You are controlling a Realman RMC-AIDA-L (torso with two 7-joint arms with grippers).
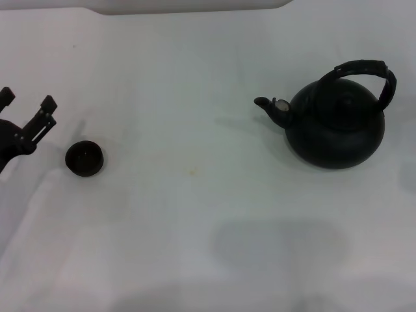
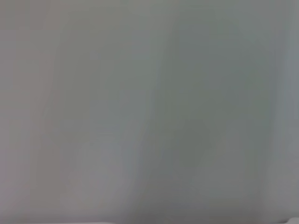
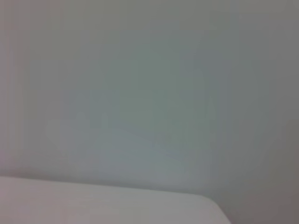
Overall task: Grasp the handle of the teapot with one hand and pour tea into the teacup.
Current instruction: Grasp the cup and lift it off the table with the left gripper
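Observation:
The round matte black teapot [image 1: 337, 127] stands upright on the white table at the right, its short spout [image 1: 268, 105] pointing left. Its black ribbed hoop handle [image 1: 364, 70] arches over the lid. The small dark teacup [image 1: 84, 158] stands upright at the left, far from the teapot. My left gripper [image 1: 27, 101] is open and empty at the left edge, just left of and behind the teacup, not touching it. My right gripper is out of view. Both wrist views show only blank pale surface.
The white table [image 1: 195, 195] fills the view. A pale raised edge [image 1: 195, 6] runs along the far side. A faint yellowish spot [image 1: 192, 171] lies between teacup and teapot.

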